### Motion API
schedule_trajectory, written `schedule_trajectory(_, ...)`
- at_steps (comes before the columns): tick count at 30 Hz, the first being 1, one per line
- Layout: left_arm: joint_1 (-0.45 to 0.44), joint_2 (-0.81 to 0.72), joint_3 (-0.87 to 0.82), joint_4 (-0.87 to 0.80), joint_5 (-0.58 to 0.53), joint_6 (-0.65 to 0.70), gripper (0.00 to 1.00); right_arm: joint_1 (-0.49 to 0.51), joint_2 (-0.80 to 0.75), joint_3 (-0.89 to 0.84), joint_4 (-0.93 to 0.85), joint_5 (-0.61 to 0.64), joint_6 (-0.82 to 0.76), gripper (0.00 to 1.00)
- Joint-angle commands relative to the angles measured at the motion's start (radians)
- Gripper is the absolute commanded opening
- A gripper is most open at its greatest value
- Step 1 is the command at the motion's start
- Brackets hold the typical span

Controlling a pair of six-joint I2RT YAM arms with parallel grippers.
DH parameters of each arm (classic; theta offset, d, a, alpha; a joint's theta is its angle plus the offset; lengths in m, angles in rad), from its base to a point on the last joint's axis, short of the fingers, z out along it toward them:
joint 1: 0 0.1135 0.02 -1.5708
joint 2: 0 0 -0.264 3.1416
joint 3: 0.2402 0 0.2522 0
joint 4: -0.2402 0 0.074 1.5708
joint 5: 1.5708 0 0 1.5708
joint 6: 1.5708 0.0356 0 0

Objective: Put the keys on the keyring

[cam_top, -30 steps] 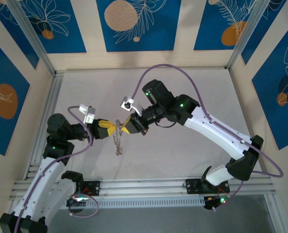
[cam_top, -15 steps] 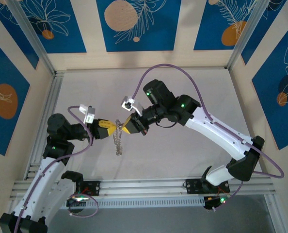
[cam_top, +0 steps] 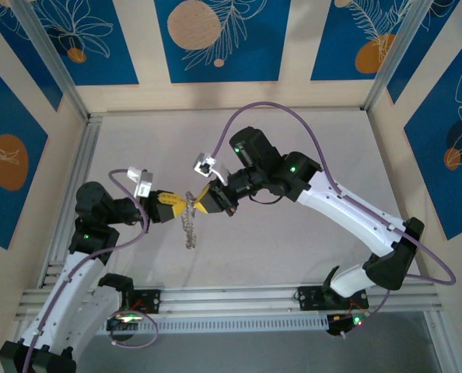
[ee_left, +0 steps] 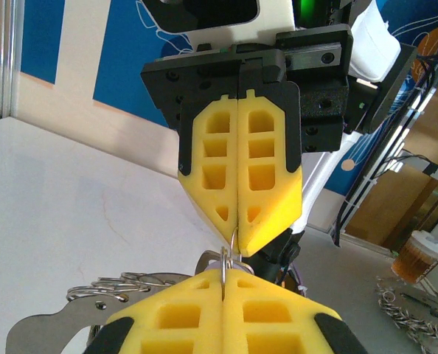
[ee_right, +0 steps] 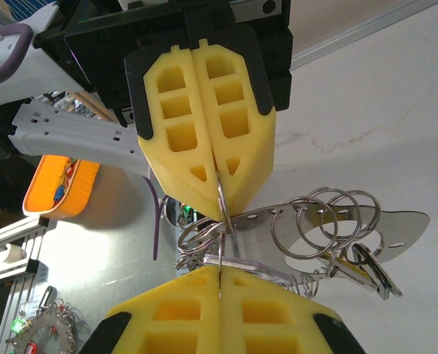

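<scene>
One keyring [cam_top: 189, 227] between two clamped end effectors [cam_top: 180, 205] [cam_top: 199, 206].

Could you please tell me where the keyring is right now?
In the top view the keyring dangles left of centre over the table, pinched where the left gripper and the right gripper meet tip to tip.

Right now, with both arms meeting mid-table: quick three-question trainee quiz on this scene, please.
1. True or false: the left gripper and the right gripper are both shut.
2. In the top view, what trails from where their tips meet? A) silvery chain B) rope C) tape
3. Fill in: both grippers pinch one thin metal ____.
Key: 1 true; 2 A; 3 ring.
</scene>
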Motion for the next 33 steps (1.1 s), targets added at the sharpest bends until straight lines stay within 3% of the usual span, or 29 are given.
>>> schedule_trajectory(1, -0.013, -0.016, 0.030, 0.057, 0.020, 0.001, 0.00, 0.006, 0.001, 0.008, -0.004, -0.009, -0.016, 0.00)
schedule_trajectory(33, -0.014, -0.017, 0.027, 0.071, 0.025, -0.012, 0.00, 0.011, -0.004, 0.003, 0.026, -0.004, -0.016, 0.00)
